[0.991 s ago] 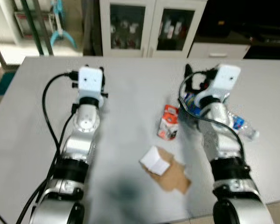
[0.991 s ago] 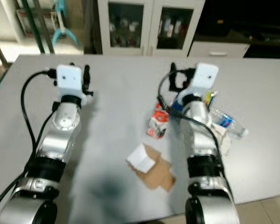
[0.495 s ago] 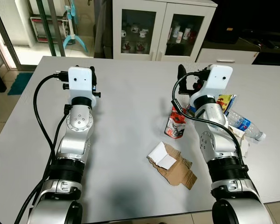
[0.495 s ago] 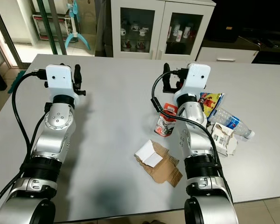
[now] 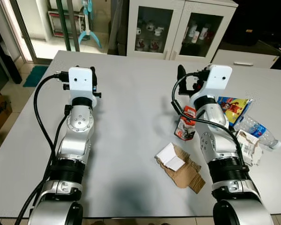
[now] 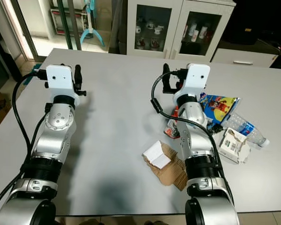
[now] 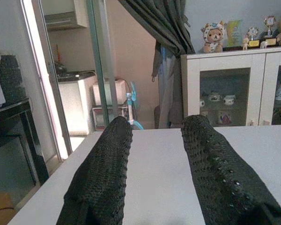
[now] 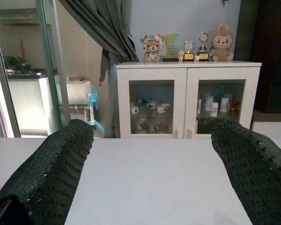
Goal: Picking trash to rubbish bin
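The worktop [image 5: 131, 93] is smooth, matt grey. On it lie torn brown cardboard [image 5: 185, 171] with a rough corrugated edge, a glossy printed carton [image 5: 185, 127], a shiny foil-like snack packet [image 5: 232, 105] and a clear plastic bottle [image 5: 260, 132]. The arms are brushed silver metal; the fingers [image 7: 103, 183] look black, knurled and rubbery.

**Open table ahead, clutter crowding the right**

Bare table [image 5: 131, 103] is lying open between both arms and out to the far edge. By the right arm, a small carton [image 5: 185, 126], torn cardboard [image 5: 182, 168], a snack packet [image 5: 232, 105] and a bottle [image 5: 257, 131] are blocking passage.
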Controlling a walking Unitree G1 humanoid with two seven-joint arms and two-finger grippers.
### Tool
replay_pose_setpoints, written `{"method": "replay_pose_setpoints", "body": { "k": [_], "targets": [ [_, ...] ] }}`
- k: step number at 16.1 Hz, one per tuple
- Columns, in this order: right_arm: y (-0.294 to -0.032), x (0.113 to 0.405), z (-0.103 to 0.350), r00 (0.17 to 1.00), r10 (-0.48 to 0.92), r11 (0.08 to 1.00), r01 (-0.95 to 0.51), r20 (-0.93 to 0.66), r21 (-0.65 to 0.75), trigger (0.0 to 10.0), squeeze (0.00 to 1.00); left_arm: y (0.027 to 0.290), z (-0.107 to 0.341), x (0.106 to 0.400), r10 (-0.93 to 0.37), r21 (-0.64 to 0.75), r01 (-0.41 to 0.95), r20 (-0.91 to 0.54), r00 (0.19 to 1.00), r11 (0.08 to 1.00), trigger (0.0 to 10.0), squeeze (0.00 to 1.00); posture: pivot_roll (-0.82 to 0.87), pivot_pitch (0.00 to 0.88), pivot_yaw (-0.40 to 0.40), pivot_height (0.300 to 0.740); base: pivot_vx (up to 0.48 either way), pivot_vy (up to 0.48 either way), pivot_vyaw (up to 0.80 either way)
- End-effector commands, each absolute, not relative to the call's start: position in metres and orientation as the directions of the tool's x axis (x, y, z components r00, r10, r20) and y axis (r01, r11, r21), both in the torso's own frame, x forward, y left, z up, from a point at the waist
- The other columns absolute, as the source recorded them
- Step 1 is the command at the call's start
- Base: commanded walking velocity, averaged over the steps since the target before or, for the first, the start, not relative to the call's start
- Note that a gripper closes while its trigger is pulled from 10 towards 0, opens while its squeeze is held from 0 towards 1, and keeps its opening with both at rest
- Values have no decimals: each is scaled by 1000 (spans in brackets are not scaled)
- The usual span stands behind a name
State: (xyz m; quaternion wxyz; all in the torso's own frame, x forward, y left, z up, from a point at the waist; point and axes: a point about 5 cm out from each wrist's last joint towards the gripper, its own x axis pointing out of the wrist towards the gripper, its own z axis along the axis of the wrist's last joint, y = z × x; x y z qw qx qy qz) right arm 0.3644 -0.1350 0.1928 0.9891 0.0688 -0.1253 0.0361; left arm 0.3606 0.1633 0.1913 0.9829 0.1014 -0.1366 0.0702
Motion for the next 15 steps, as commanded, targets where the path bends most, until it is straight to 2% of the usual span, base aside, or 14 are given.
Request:
{"method": "replay_pose_setpoints", "body": {
  "k": [1, 15],
  "targets": [
    [-137, 365, 193, 968, 53, 990, -84, 247, 116, 10000, 0, 159, 194, 360, 100, 186, -159, 293, 951, 969, 10000, 0, -47, 41, -87, 740, 0, -322, 0],
    [-135, 364, 192, 969, 65, 989, -95, 239, 114, 10000, 0, 159, 192, 360, 102, 193, -161, 284, 953, 968, 10000, 0, -47, 45, -88, 740, 0, -419, 0]
  ]
}}
